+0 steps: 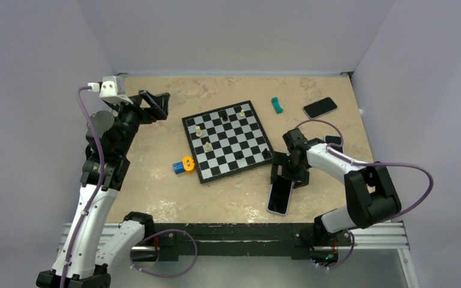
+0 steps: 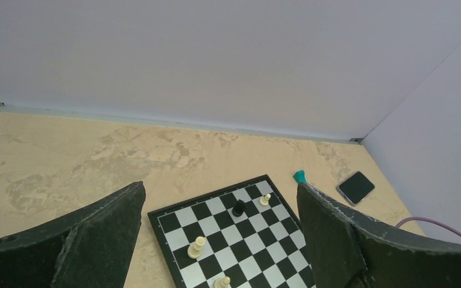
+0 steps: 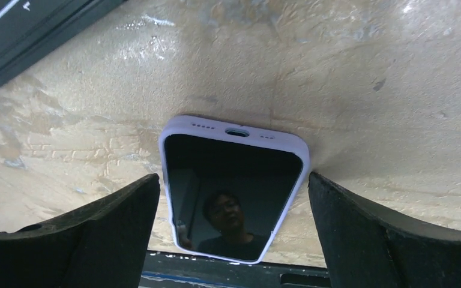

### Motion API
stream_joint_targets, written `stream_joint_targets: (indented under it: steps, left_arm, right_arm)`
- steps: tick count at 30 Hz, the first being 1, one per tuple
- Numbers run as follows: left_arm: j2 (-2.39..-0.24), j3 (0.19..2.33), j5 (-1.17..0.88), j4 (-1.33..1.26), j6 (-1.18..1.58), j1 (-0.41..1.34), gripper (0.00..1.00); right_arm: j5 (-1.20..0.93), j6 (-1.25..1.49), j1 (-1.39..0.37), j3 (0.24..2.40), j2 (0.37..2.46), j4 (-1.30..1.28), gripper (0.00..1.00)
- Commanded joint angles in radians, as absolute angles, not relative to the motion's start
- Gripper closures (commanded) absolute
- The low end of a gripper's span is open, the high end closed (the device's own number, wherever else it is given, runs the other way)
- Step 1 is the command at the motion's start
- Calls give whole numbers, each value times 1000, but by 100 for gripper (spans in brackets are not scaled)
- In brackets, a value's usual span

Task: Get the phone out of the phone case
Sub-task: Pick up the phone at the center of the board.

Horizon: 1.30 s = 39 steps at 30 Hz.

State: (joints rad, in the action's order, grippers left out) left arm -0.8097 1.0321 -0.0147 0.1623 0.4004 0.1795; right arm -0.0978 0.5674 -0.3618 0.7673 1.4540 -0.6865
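Note:
A phone with a dark screen in a pale lilac case lies face up near the table's front edge. In the right wrist view the phone lies between my two fingers, its case rim with port holes pointing away. My right gripper is open and sits at the phone's far end, one finger on each side, not touching it. My left gripper is open and empty, held high at the back left, far from the phone.
A chessboard with several pieces lies mid-table. An orange and blue object sits at its left. A teal piece and a second dark phone lie at the back right. The table's metal front rail is just beyond the cased phone.

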Motion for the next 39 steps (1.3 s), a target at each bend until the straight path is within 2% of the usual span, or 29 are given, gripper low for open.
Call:
stream_joint_targets:
  steps: [1, 4, 9, 24, 27, 30, 31, 32, 39]
  left_arm:
    - [-807, 1026, -24, 106, 393, 184, 0]
    - [-807, 1025, -27, 103, 397, 184, 0]
    - [-811, 1022, -29, 100, 400, 186, 0]
    - [-819, 1019, -59, 88, 403, 193, 1]
    - [-819, 1019, -65, 86, 405, 199, 0]
    - [-822, 1019, -84, 82, 405, 205, 1]
    - [-828, 1020, -95, 79, 409, 207, 1]
    - [-830, 1021, -110, 75, 411, 208, 1]
    - [-869, 1040, -177, 82, 449, 224, 5]
  right_arm:
    - [-126, 567, -410, 757, 1515, -628, 4]
    - [-109, 602, -434, 762, 1558, -632, 11]
    - [-120, 622, -459, 785, 1688, -648, 36]
    - [-12, 647, -586, 792, 1713, -624, 34]
    - [-8, 651, -590, 774, 1686, -611, 50]
    - [-3, 667, -590, 743, 1565, -590, 80]
    - [5, 673, -590, 737, 1507, -586, 95]
    - [12, 673, -590, 733, 1448, -578, 100]
    - [111, 668, -590, 685, 1017, -437, 100]
